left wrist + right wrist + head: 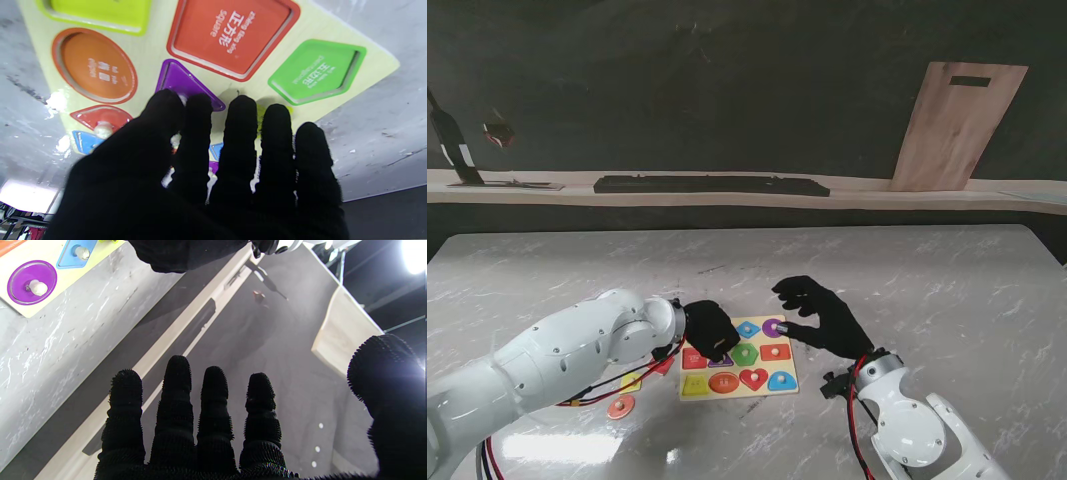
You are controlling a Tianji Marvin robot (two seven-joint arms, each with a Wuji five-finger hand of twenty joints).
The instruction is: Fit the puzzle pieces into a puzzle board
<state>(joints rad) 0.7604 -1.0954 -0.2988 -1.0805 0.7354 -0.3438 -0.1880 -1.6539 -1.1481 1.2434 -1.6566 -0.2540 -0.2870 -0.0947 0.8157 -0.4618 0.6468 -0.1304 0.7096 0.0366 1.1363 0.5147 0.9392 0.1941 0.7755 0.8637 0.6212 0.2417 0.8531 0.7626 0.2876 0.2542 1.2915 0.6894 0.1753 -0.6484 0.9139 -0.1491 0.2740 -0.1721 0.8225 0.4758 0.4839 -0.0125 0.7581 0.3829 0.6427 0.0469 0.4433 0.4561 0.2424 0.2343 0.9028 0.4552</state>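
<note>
The puzzle board (739,368) lies on the marble table (947,270) between both arms. The left hand (708,329) rests on its left part; its wrist view alone shows fingers (240,133) extended, gripping nothing. The right hand (820,314) spreads wide and empty.

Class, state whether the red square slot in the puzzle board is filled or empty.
Empty: the left wrist view shows the red square slot as a bare recess with printed lettering, no knobbed piece inside.
</note>
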